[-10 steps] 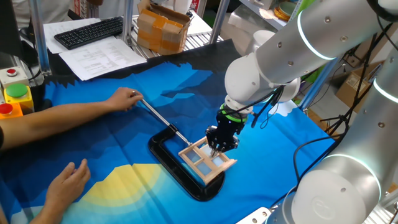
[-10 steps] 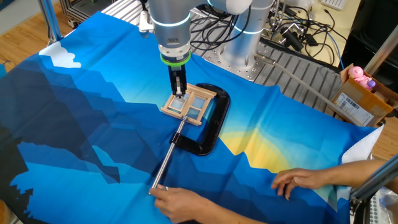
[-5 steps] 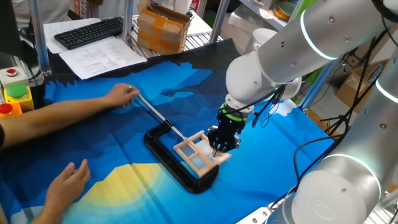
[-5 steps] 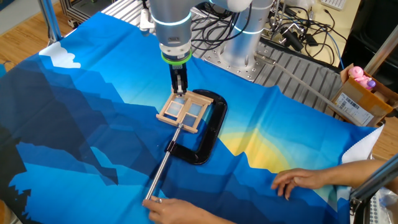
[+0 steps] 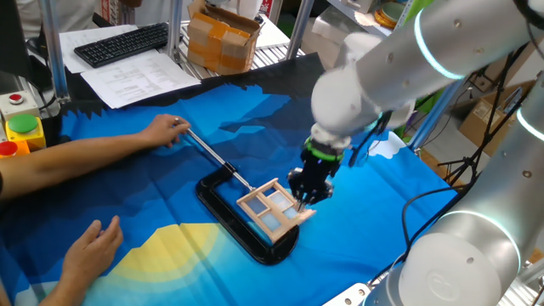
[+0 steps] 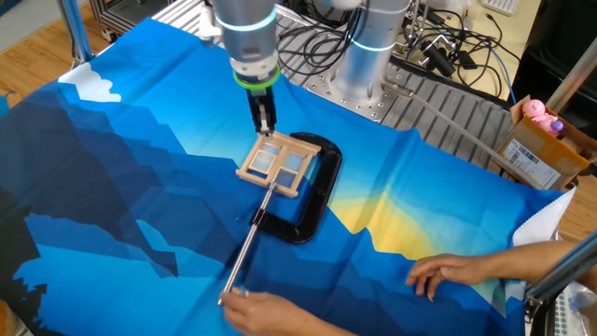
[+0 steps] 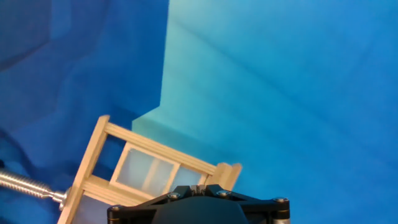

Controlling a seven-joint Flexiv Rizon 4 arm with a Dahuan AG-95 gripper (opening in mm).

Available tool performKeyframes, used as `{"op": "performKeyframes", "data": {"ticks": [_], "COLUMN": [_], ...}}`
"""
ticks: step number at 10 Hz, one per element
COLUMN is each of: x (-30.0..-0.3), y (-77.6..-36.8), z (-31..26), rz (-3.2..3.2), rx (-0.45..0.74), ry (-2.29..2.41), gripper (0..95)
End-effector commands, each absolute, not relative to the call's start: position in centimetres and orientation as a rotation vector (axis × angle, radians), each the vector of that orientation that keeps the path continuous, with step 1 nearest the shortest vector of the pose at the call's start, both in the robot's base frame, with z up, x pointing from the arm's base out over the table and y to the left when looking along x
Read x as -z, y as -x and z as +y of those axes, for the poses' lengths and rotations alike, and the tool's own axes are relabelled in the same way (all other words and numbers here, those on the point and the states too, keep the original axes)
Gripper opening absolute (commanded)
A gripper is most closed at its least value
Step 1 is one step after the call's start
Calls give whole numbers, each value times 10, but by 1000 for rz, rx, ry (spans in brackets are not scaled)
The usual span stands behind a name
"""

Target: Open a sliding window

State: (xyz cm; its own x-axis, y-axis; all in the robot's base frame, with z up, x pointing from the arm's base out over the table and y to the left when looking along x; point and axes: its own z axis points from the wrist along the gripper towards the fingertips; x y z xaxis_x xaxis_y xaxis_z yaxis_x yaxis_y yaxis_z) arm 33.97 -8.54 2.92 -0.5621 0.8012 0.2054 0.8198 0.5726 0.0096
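Item: sliding window [image 5: 272, 205] [image 6: 274, 163] [image 7: 142, 169], a small light wood frame with pale bluish panes, lying flat on the blue cloth [image 5: 170, 178] [image 6: 121, 177] [image 7: 280, 81] inside the mouth of a black clamp [image 5: 238, 225] [image 6: 308, 201]. The clamp's metal rod [image 5: 211, 155] [image 6: 247, 252] [image 7: 28, 186] runs from the frame's edge out to a person's hand [image 5: 166, 132] [image 6: 266, 313], which holds its far end; a second hand [image 5: 89, 251] [image 6: 448, 273] rests flat on the cloth, well apart from the window. Gripper [image 5: 306, 191] [image 6: 266, 119]: pointing down, now lifted just above the window's far edge, where half a second ago its tips sat lower, at the frame. The fingers look close together with nothing between them, though whether they are fully pressed together cannot be told; in the hand view only the black base [image 7: 199, 208] of the gripper shows, over the frame's upper rail. Window and clamp lie where they did half a second ago, after shifting toward the person's side in the half second before that. Arm [image 5: 399, 59] [image 6: 244, 33] appears blurred in both fixed views. Background: keyboard [image 5: 119, 42], papers [image 5: 136, 76], cardboard box [image 5: 223, 38], red and green buttons [image 5: 19, 127].
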Motion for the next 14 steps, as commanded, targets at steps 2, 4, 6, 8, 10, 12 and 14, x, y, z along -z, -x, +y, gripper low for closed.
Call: {"op": "performKeyframes", "data": {"ticks": [2, 4, 6, 8, 10, 12, 14], "x": [-26, -27, -26, -24, -21, -19, -19], "y": [-353, -352, -351, -349, -345, -342, -342], "z": [-78, -77, -76, -76, -75, -74, -74], "rz": [-2617, -2609, -2608, -2606, -2614, -2618, -2619], "rx": [206, 201, 195, 190, 180, 176, 176], "ry": [1419, 1431, 1436, 1442, 1437, 1435, 1436], "gripper": [0, 0, 0, 0, 0, 0, 0]}}
